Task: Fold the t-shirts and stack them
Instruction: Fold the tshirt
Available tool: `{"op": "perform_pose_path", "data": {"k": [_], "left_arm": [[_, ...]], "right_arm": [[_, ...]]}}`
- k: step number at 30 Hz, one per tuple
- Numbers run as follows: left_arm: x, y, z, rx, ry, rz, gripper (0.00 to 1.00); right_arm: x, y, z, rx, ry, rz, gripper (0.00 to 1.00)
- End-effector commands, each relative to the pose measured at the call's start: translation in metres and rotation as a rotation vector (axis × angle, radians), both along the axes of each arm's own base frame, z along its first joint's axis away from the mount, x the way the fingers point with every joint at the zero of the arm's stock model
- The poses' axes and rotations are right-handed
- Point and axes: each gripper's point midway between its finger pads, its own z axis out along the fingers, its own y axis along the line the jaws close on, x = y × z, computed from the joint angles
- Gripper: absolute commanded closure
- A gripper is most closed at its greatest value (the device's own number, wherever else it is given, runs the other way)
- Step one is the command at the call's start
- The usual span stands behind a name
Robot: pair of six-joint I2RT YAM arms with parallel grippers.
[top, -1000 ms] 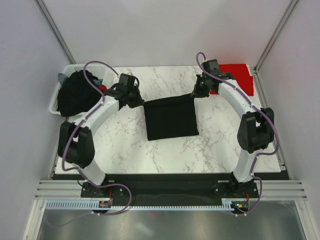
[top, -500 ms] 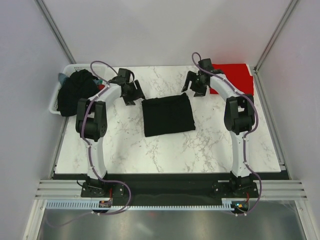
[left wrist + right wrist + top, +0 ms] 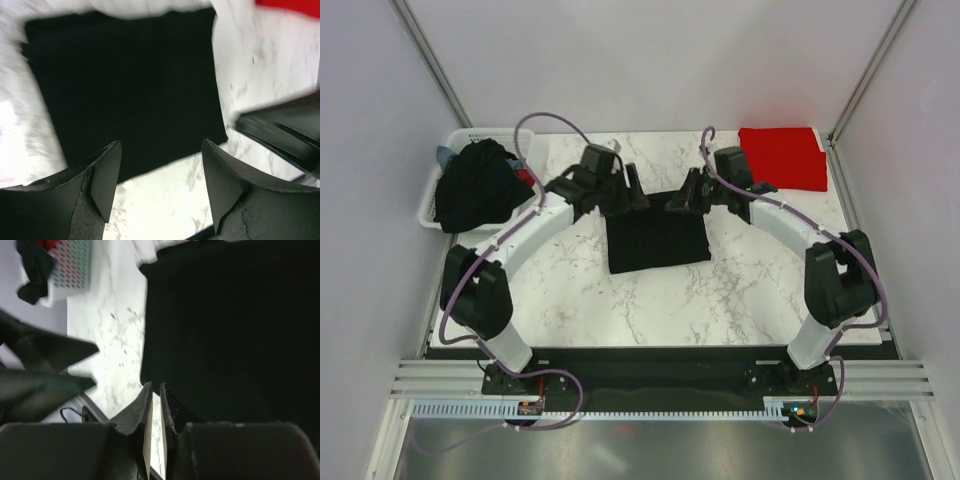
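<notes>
Both hang at the far edge of the black t-shirt point(image 3: 657, 240): left pincer point(image 3: 160, 150) wide, right pincer point(image 3: 155, 388) closed.

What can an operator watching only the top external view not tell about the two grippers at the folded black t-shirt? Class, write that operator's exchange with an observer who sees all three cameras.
Operator: Is the left gripper open?
Observer: Yes. The left wrist view shows the left gripper with its fingers spread wide and nothing between them, over an edge of the black t-shirt.
Operator: And the right one?
Observer: In the right wrist view the right gripper is all but shut. Only a thin slit of the marble table shows between its fingers, with no cloth in it.
</notes>
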Motion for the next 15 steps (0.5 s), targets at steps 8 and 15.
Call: {"op": "perform_pose_path", "data": {"k": [8, 15], "left_arm": [[-0.095, -0.047, -0.169, 0.084, 0.312, -0.066, 0.31], [-0.141, -0.016, -0.203, 0.095, 0.372, -0.049, 0.34]], "right_arm": [[-0.052, -0.048, -0.157, -0.018, 0.349, -0.026, 0.91], [-0.095, -0.091, -0.186, -0.202, 0.392, -0.06, 0.87]]}}
